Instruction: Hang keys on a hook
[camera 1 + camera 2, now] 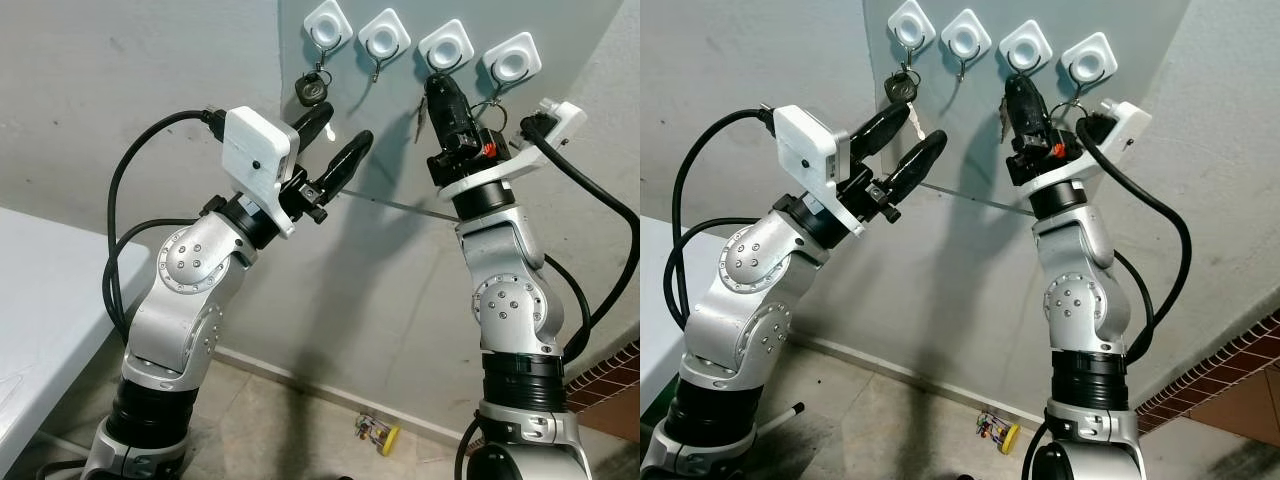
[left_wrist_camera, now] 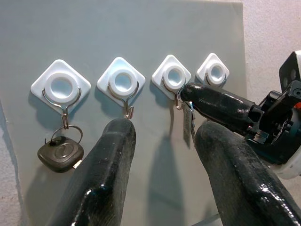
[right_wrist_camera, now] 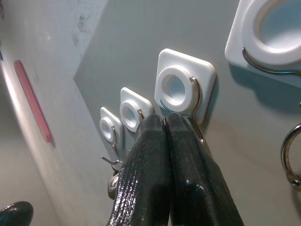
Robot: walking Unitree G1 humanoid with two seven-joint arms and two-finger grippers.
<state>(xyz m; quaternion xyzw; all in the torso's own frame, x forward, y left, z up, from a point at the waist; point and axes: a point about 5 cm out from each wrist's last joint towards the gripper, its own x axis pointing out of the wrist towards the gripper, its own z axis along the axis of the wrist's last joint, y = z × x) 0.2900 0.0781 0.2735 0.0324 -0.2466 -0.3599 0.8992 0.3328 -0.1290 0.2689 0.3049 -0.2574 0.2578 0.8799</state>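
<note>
Right gripper point(image 2: 190, 94) pinched on keys point(image 2: 188, 123), mostly hidden, at hook point(image 2: 172, 78) | left gripper point(image 1: 335, 135) parted

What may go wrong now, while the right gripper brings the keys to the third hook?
1. The right gripper is shut on the keys right at the third hook. If the ring is not over the hook when it opens, the keys may fall to the floor.
2. The fingers cover the hook tip in the right wrist view, so aiming is hard.
3. The open left gripper hovers near the key fob on the first hook and might knock it off.
</note>
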